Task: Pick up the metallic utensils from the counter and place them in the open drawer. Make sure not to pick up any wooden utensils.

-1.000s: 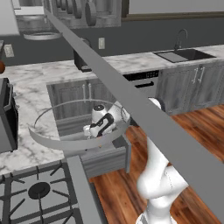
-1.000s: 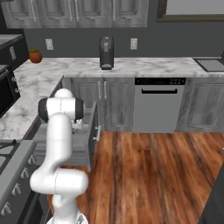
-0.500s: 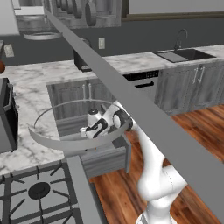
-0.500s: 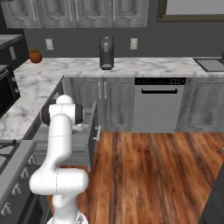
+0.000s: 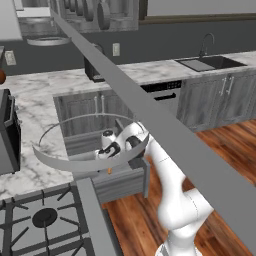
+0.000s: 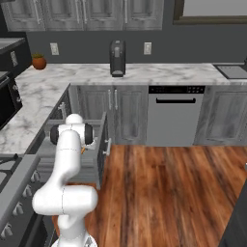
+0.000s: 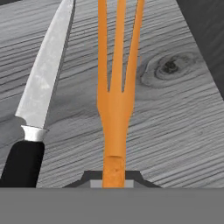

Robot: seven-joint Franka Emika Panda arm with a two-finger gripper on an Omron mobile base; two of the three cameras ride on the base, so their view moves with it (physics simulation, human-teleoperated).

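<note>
**Spotter:** Over the open drawer [image 6: 72,159], what could go wrong?

**Me:** Taking the hand view left to right: the knife [image 7: 37,109] lies flat on the drawer's grey wood floor, black handle towards my hand, blade running away from it. Just beside it on the right is the fork [image 7: 114,105]. My gripper [image 7: 114,181] is clamped tight on its handle. Its long axis is nearly parallel to the knife, tines pointing away from me. If I let go from this height, I judge it could bounce onto the blade or come down crooked.

**Spotter:** And the drawer's walls?

**Me:** Any swing sideways risks clipping them.
</note>
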